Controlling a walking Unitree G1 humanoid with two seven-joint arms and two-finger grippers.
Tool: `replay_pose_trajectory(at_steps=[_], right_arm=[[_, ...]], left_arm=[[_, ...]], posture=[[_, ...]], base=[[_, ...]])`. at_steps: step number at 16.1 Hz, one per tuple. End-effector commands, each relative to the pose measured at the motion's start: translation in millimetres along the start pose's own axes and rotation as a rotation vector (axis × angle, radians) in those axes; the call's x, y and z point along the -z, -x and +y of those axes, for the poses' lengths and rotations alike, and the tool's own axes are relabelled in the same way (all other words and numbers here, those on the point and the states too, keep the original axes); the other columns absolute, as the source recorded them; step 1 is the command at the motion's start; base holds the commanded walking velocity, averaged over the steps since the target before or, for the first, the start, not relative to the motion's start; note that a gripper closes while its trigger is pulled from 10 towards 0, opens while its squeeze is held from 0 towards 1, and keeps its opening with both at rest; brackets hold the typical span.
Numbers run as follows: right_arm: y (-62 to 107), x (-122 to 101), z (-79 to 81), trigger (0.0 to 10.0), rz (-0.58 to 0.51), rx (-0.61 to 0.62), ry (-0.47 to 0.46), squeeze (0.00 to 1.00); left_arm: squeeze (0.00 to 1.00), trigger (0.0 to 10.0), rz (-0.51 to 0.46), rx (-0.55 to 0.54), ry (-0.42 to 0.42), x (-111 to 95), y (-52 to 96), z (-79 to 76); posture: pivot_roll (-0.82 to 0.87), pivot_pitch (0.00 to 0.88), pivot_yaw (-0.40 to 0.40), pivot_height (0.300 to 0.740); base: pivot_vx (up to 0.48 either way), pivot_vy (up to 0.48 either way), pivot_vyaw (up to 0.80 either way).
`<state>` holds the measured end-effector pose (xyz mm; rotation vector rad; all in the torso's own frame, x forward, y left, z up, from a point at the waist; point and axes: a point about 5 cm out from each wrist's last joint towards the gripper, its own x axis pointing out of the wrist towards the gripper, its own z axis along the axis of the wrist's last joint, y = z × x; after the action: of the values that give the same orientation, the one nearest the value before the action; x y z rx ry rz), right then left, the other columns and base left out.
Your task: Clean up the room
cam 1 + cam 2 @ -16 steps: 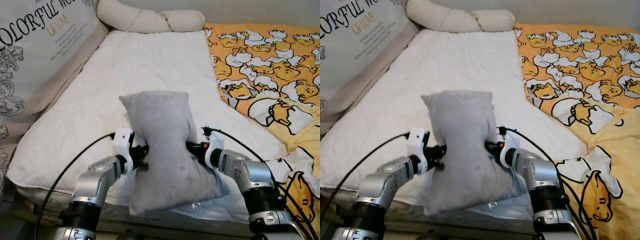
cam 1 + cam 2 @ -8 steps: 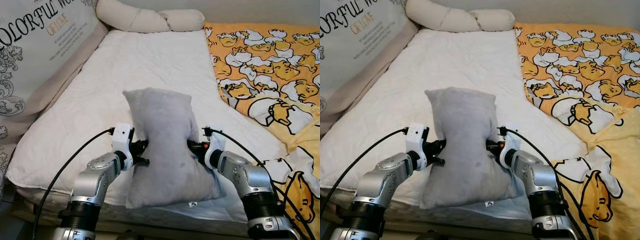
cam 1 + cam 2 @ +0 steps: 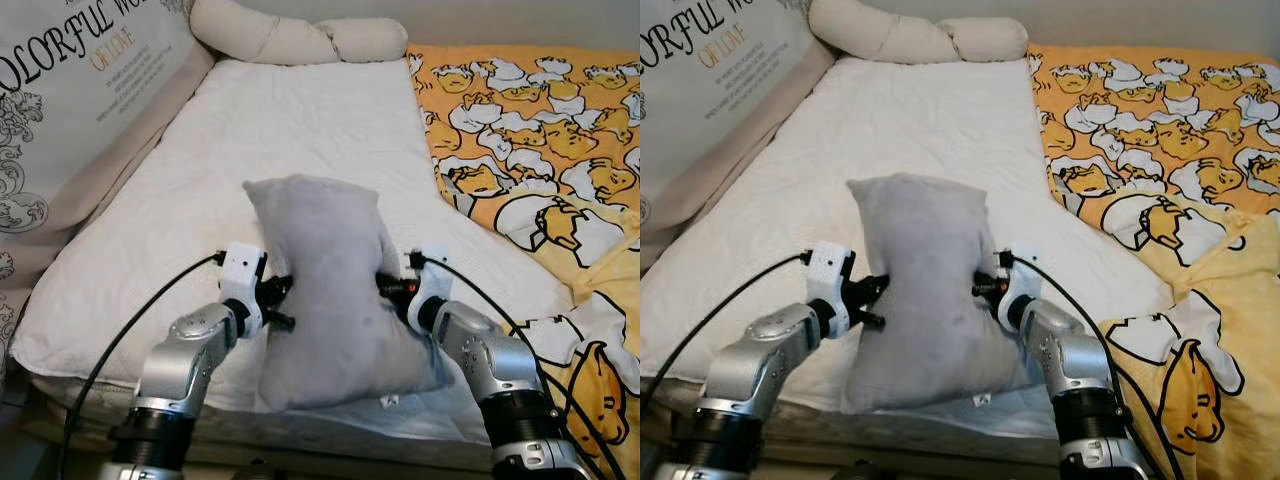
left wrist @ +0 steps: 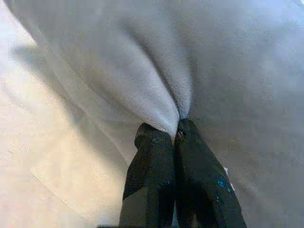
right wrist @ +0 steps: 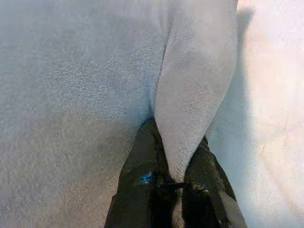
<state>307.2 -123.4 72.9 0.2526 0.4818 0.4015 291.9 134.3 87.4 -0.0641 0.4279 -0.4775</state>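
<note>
Left eye view: grey pillow [image 3: 325, 285] upright on white mattress [image 3: 290, 130]; left gripper [image 3: 283, 303], right gripper [image 3: 385, 287] jaws pinching its sides.

We see through 2 head cameras, up high, looking forward and down at bed [image 3: 300, 120]. Both share same things: grey pillow [image 3: 325, 285], white cover, orange duck blanket [image 3: 1160, 110], both arms. Right eye sits bit to side, so things slide left in it. Left wrist camera looks along left gripper [image 4: 176, 133], very close to pillow. Right wrist camera looks along right gripper [image 5: 175, 164], very close to pillow's other side.
</note>
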Motion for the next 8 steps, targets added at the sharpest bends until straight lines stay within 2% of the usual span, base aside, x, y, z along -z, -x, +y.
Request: replay_pose_trajectory(at_steps=[1, 2, 3, 4, 5, 7, 8], right_arm=[[0.1, -19.6, 7.3, 10.0, -0.095, -0.001, 0.01, 0.0], [1.8, -31.4, 8.4, 10.0, -0.154, 0.005, 0.0, 0.0], [3.1, -40.9, 9.8, 10.0, -0.204, 0.016, -0.005, 0.0], [4.0, -46.1, 9.9, 10.0, -0.227, 0.031, -0.01, 0.0], [7.8, -59.1, 11.5, 10.0, -0.273, 0.049, -0.014, 0.0], [11.6, -65.3, 16.5, 10.0, -0.304, 0.026, -0.059, 0.0], [12.5, -66.3, 20.0, 10.0, -0.319, -0.007, -0.091, 0.0]], left_arm=[[0.0, 0.0, -0.078, -0.01, -0.064, -21.3, 0.4, -4.9], [0.0, 4.1, -0.134, -0.047, -0.091, -35.0, 1.5, -4.0], [0.0, 10.0, -0.164, -0.081, -0.119, -44.3, 2.4, -2.8], [0.0, 10.0, -0.175, -0.106, -0.145, -49.5, 2.3, -2.2], [0.0, 10.0, -0.203, -0.094, -0.189, -64.0, 1.6, -8.6], [0.0, 10.0, -0.243, -0.089, -0.203, -75.8, 2.2, -15.8], [0.0, 10.0, -0.257, -0.1, -0.239, -78.5, 2.3, -18.2]], posture=[[0.03, 0.0, 0.042, 0.74], [0.03, 0.0, 0.043, 0.74], [0.03, 0.0, 0.043, 0.74], [0.03, 0.0, 0.041, 0.74], [0.03, 0.0, 0.034, 0.74], [0.03, 0.0, 0.033, 0.74], [0.03, 0.0, 0.034, 0.74]], base=[[0.0, 0.0, 0.0], [0.0, 0.0, 0.0], [0.0, 0.0, 0.0], [0.0, 0.0, 0.0], [0.0, 0.0, 0.0], [0.0, 0.0, 0.0], [0.0, 0.0, 0.0]])
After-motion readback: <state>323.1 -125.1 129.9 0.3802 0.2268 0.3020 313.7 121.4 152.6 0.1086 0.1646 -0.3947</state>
